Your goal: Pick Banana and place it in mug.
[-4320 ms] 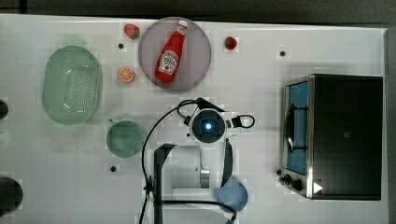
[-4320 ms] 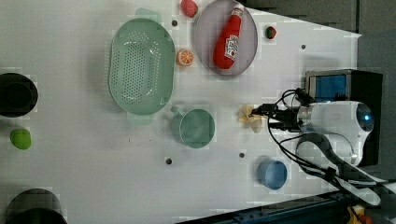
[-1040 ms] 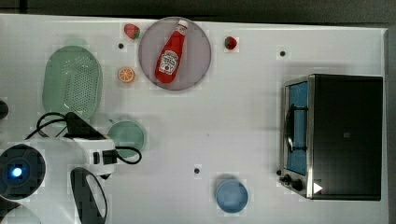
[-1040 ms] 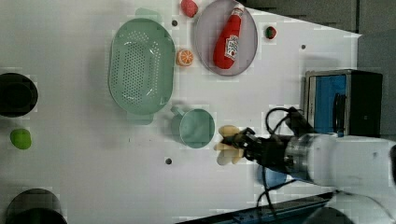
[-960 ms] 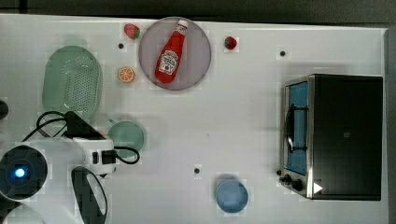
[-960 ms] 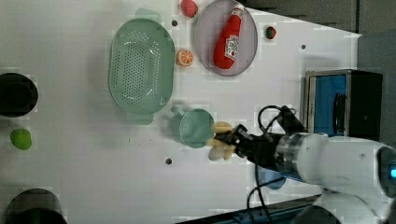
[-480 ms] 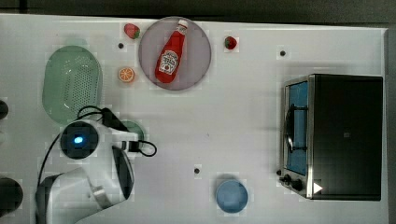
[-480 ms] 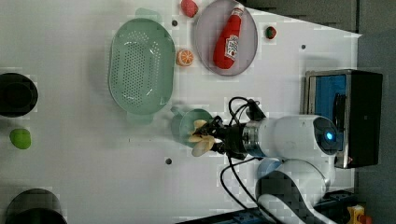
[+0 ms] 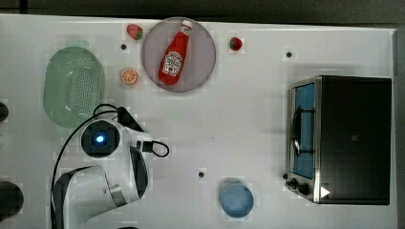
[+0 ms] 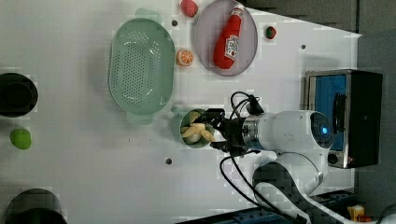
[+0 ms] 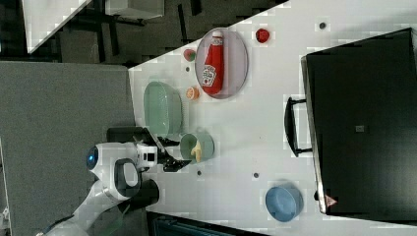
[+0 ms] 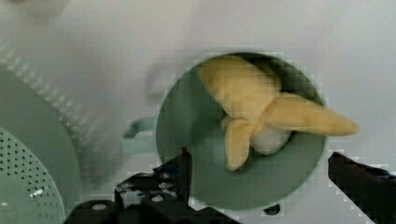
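The stubby pale-yellow toy banana (image 12: 261, 112) sits inside the small round green mug (image 12: 187, 140) (one peel tip overhangs the rim). The black gripper (image 12: 261, 186) hangs above it, jaws spread wide, grasping nothing.

Quick count of what's on the desk (image 9: 248, 124): one banana (image 10: 196, 132), one mug (image 10: 183, 135), one green perforated basket (image 9: 74, 93), one purple plate (image 9: 200, 57), one ketchup bottle (image 9: 174, 59), one orange slice (image 9: 128, 76), two strawberries (image 9: 135, 31) (image 9: 235, 44), one blue cup (image 9: 236, 200), one toaster oven (image 9: 348, 138), one lime (image 10: 21, 138).
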Motion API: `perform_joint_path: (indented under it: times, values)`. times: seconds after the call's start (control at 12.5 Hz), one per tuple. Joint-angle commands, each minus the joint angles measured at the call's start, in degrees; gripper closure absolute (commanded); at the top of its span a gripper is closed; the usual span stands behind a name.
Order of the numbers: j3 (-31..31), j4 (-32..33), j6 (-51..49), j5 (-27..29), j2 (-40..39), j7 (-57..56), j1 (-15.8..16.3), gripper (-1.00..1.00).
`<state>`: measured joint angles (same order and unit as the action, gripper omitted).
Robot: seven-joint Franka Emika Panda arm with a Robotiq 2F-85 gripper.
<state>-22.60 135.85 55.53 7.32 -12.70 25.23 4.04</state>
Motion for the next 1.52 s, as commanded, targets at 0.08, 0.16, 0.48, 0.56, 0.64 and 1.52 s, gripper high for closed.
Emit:
perform_joint_path:
  times: [0.08, 0.16, 0.48, 0.56, 0.64, 1.52]
  values:
    - [1.46, -1.71, 0.06, -0.18, 6.74, 3.11, -0.35, -1.00]
    - [2.73, -2.44, -2.17, -0.19, 9.35, 2.20, -0.71, -1.00]
    - [10.63, -9.66, -20.70, -0.21, 19.68, -3.61, -2.11, -1.00]
    - [13.05, -12.78, -25.66, -0.22, 21.00, -4.05, -2.44, -1.00]
    - [15.61, -16.33, -31.02, -0.37, 21.78, -5.66, -2.74, -1.00]
    - [26.25, -33.46, -53.45, -10.01, 22.32, -16.27, -3.20, -1.00]
